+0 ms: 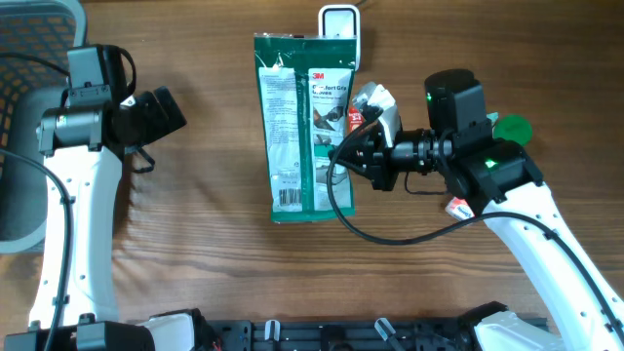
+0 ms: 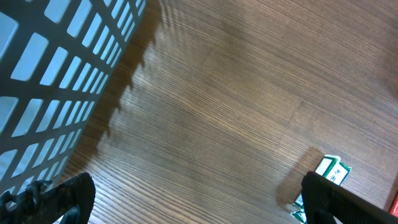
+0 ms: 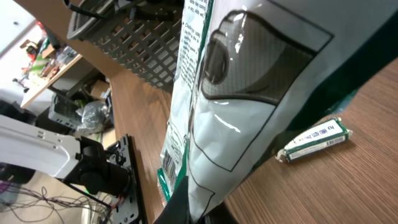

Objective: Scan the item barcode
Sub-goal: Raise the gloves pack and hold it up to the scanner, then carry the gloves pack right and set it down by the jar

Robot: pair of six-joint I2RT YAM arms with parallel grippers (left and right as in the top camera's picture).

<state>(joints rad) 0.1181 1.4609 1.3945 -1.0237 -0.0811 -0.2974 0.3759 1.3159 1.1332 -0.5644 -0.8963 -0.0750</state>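
Observation:
The item is a green-and-white 3M packet point(image 1: 297, 127), held flat above the table with its printed side up. My right gripper point(image 1: 343, 161) is shut on its right edge. In the right wrist view the packet point(image 3: 249, 93) rises from the shut jaws of that gripper point(image 3: 205, 211), and its barcode point(image 3: 168, 165) shows near the lower left corner. The barcode point(image 1: 286, 195) also faces up in the overhead view. My left gripper point(image 1: 171, 109) is open over bare wood to the packet's left; in its wrist view the gripper point(image 2: 199, 205) holds nothing.
A grey mesh basket point(image 1: 29, 39) stands at the back left. A white device point(image 1: 338, 19) stands behind the packet. Small packs lie around my right arm: a red-and-white one point(image 1: 370, 102), a green one point(image 1: 509, 127), and a green-and-white bar point(image 3: 314, 140).

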